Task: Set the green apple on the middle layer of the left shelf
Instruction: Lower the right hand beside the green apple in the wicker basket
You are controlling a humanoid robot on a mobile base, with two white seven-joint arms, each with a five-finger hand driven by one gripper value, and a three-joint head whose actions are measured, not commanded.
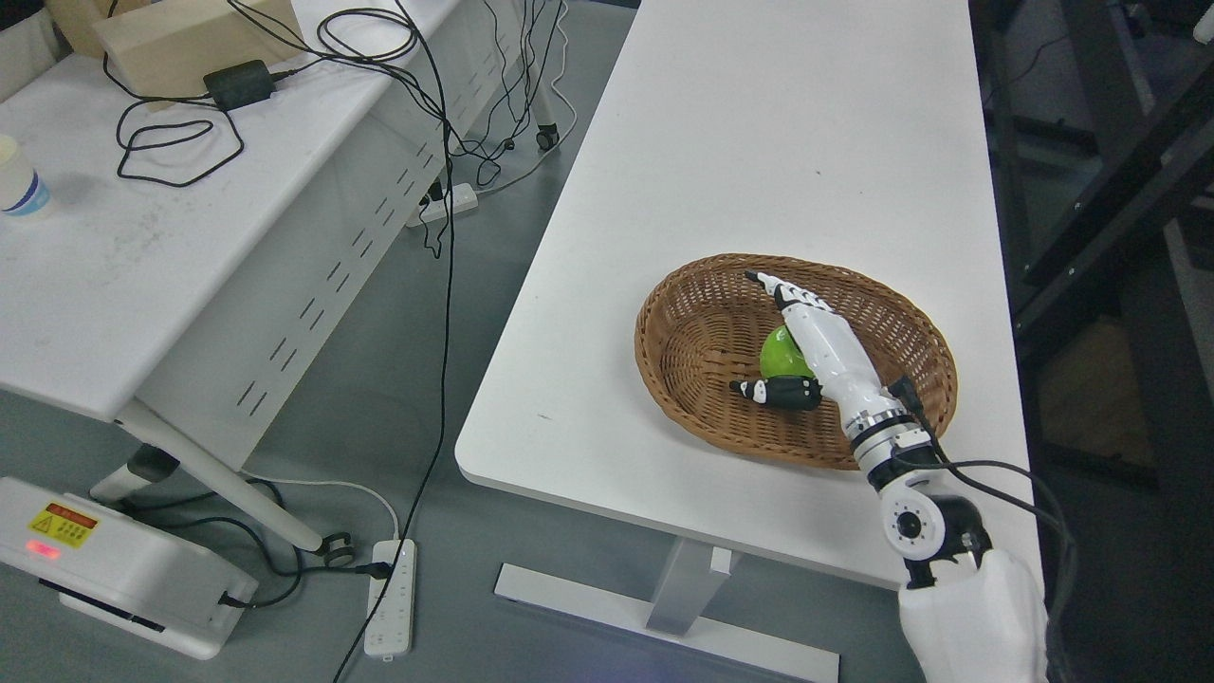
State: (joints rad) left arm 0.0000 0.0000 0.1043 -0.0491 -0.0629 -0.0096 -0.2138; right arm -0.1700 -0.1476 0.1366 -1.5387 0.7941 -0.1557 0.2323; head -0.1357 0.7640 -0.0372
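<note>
A green apple (781, 356) lies in a brown wicker basket (692, 327) on the white table (778, 142). My right hand (770, 334) reaches into the basket from the lower right, directly over the apple. Its fingers (773, 285) are stretched out past the apple's far side and the thumb (778, 391) sticks out on its near side, so the hand is open around the apple without closing on it. The hand hides the apple's right part. The left arm and the shelf are out of view.
A second white desk (123, 247) stands at the left with a black power adapter (239, 83), cables and a paper cup (19, 182). Cables and a power strip (391, 598) lie on the floor between the desks. A dark frame (1100, 237) stands at the right.
</note>
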